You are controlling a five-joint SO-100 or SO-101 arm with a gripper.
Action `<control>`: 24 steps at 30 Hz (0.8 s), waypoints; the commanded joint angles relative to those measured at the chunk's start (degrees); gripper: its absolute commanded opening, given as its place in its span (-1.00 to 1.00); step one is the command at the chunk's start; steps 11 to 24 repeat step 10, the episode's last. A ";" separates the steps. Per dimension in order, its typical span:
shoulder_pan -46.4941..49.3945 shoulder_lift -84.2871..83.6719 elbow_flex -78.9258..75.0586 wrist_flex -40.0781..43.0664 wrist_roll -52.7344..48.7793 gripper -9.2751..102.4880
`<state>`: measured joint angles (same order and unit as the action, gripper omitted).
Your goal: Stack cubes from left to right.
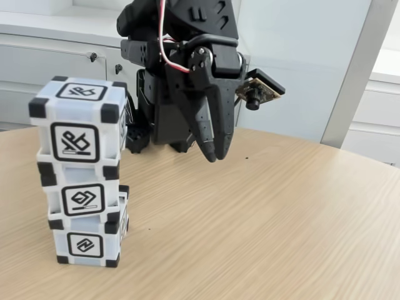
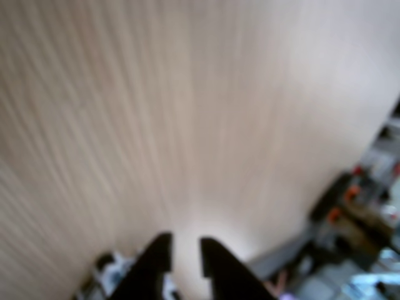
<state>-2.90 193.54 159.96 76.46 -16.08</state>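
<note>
Three white cubes with black corners stand in one stack at the left of the fixed view. The top cube (image 1: 78, 122) sits on the middle cube (image 1: 81, 194), which rests on the bottom cube (image 1: 87, 240); the stack leans a little. My gripper (image 1: 215, 153) hangs over the bare table to the right of the stack, well clear of it, fingers pointing down. In the wrist view the gripper (image 2: 184, 240) shows a narrow gap between its two black fingers with only table wood behind, so it is slightly open and holds nothing.
The light wooden table (image 1: 281, 225) spreads to the right and front of the stack. The arm's black base (image 1: 162, 119) stands behind the gripper. White cabinets (image 1: 56, 62) line the wall at the back.
</note>
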 commanded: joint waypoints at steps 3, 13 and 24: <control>0.18 -0.18 -0.62 -0.88 0.26 -0.83; 0.18 -0.18 -0.70 -0.88 -0.35 -0.83; 0.18 -0.18 -0.70 -0.88 -0.35 -0.83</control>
